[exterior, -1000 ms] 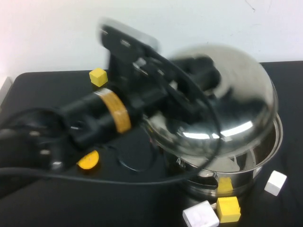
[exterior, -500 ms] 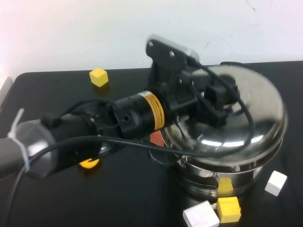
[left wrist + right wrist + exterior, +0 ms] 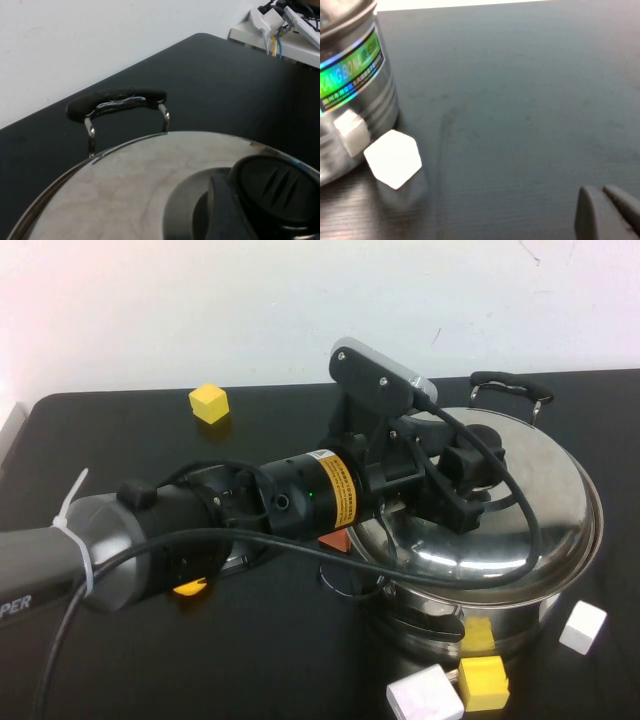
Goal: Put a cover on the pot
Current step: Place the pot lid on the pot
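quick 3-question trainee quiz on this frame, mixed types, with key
1. True or false: the lid sits on the pot.
2. Which gripper is at the lid's knob? A) left gripper B) right gripper
3. Fill in: the cube far back on the table, near the wall, is ____.

Key: 1 true; 2 A, its fingers around the knob, while the right gripper hangs over bare table, shut; 3 yellow.
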Tool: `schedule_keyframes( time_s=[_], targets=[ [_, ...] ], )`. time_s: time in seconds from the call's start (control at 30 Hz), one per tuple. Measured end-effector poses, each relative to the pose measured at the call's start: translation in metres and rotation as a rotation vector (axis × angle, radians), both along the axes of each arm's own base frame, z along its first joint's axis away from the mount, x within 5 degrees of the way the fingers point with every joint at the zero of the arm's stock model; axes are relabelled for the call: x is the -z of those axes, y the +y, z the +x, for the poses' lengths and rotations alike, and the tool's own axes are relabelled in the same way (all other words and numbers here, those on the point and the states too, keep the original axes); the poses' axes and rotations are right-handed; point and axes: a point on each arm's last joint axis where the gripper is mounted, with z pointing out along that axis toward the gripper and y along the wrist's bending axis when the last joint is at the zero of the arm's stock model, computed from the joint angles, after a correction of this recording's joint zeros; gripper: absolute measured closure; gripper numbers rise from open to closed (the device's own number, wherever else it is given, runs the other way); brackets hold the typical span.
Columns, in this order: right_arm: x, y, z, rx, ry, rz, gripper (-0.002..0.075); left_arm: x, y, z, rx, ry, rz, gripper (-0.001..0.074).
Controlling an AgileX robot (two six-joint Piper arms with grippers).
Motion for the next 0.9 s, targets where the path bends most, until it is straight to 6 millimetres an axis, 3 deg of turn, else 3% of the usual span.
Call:
schedule_keyframes(
  time_s=[0.53,0.7,0.9],
  targets=[
    [0.0,0.0,0.0,0.0,0.0,0.0,0.0728,0.007,-0.006,0.003,0.023,0.032,-0.032,0.0397],
    [0.0,0.0,0.0,0.0,0.0,0.0,0.0728,0.01,-0.005,0.005,0.006,0.046,-0.017,0.0195],
    [0.0,0.0,0.0,0.0,0.0,0.0,0.0728,0.007,-0.003,0.004,-0.002,-0.009,0.023,0.0134]
  ],
)
